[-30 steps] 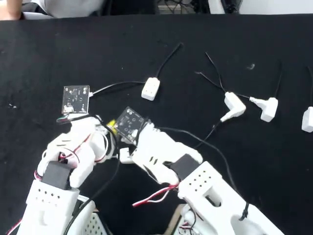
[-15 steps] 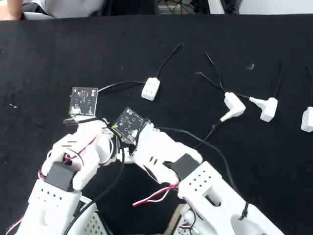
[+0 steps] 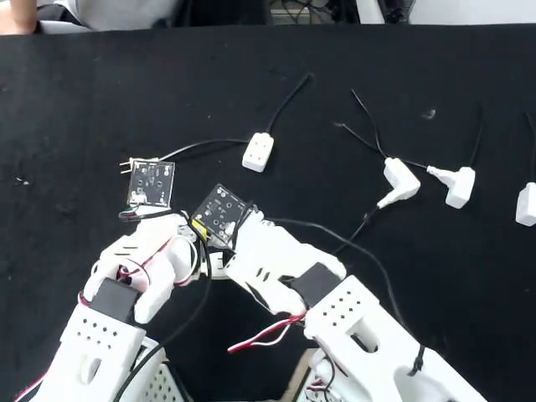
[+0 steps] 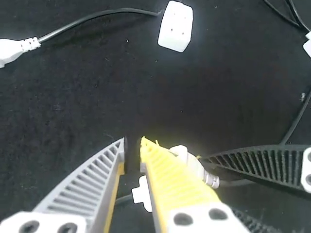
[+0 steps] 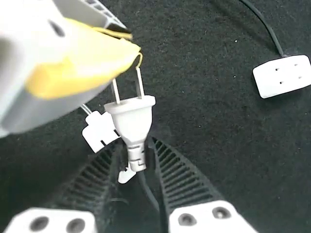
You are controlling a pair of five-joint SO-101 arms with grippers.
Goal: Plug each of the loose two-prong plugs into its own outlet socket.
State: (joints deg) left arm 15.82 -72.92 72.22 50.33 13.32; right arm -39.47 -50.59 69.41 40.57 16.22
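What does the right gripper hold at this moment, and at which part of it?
The white two-prong plug, gripped by the right gripper at its cord end, with the prongs free.

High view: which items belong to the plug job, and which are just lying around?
Job: two-prong plug held by right pincer; outlet socket; another outlet socket beside the held plug; angled plug; second loose plug.
Lying about: speck on the table.
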